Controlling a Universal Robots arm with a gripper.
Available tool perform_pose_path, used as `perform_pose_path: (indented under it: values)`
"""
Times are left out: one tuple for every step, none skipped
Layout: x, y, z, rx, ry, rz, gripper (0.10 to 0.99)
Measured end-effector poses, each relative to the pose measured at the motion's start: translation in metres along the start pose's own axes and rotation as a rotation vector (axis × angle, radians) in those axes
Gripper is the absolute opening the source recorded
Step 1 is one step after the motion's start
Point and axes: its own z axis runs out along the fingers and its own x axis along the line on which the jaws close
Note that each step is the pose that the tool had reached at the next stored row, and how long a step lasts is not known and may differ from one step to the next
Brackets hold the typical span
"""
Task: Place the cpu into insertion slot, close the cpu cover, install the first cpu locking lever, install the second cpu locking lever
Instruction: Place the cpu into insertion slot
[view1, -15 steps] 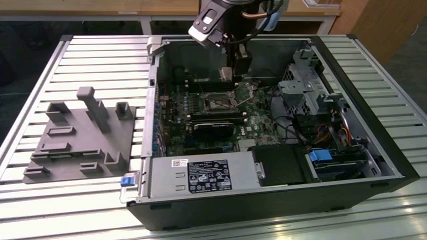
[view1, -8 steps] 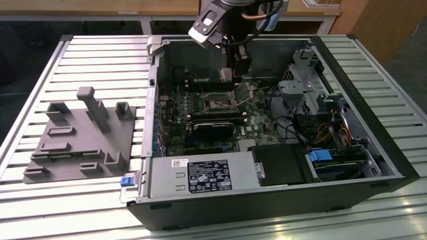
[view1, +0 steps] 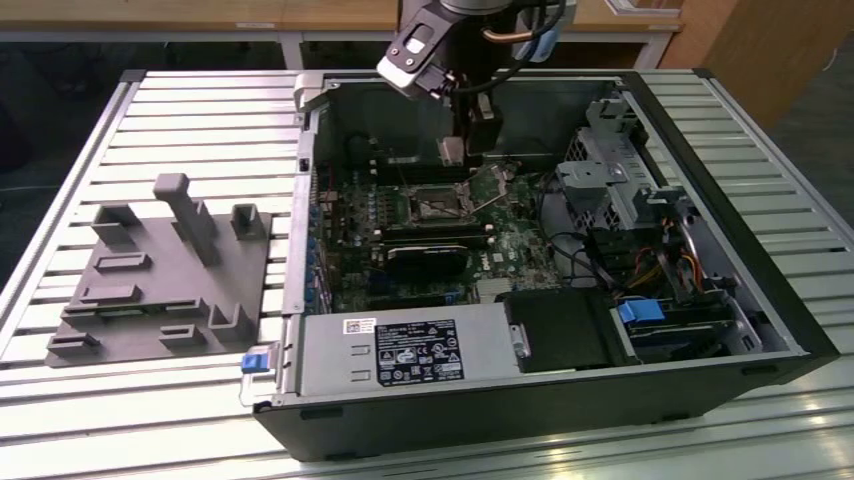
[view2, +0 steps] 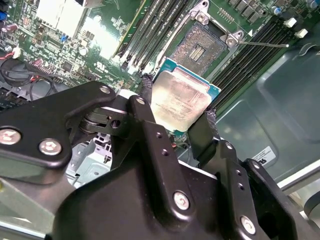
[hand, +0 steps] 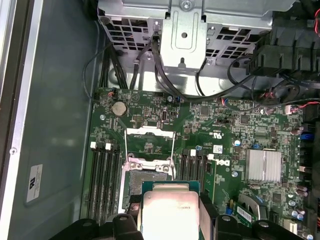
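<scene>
Silvery-grey square cpu (view2: 182, 97), lid facing the wrist cameras, sits clamped by the black gripper (view2: 176, 109) near the open square socket (view2: 200, 47); its gripper-side edge is hidden.

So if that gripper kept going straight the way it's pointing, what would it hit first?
Probably the open socket, met first by the cpu that the gripper holds; depth is hard to judge.
</scene>
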Motion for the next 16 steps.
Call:
perform_pose_path:
  values:
    - [0.0000,0.0000,0.0002,0.000,0.0000,0.000,0.537]
    - [0.0000,0.0000,0.0004,0.000,0.0000,0.000,0.537]
    - [0.0000,-0.0001,0.0007,0.000,0.0000,0.000,0.537]
    - [0.0000,-0.0002,0.0010,0.000,0.0002,0.000,0.537]
    - [0.0001,-0.0004,0.0015,0.000,0.0001,0.000,0.537]
    - [0.0004,-0.0007,0.0023,0.000,0.0000,0.000,0.537]
    - [0.0006,-0.0011,0.0034,0.000,0.0001,0.000,0.537]
    - [0.0009,-0.0013,0.0049,0.000,0.0002,0.000,0.537]
    - [0.0015,-0.0016,0.0065,0.000,0.0000,0.000,0.537]
    - [0.0022,-0.0017,0.0083,0.000,-0.0001,0.000,0.537]
    - [0.0030,-0.0018,0.0101,0.000,0.0000,0.000,0.537]
    - [0.0043,-0.0019,0.0117,0.000,-0.0001,0.001,0.537]
    - [0.0054,-0.0020,0.0128,0.000,-0.0004,0.005,0.537]
    - [0.0062,-0.0022,0.0139,0.000,-0.0009,0.010,0.537]
    - [0.0069,-0.0025,0.0150,0.000,-0.0013,0.015,0.537]
    - [0.0076,-0.0029,0.0162,0.000,-0.0015,0.018,0.537]
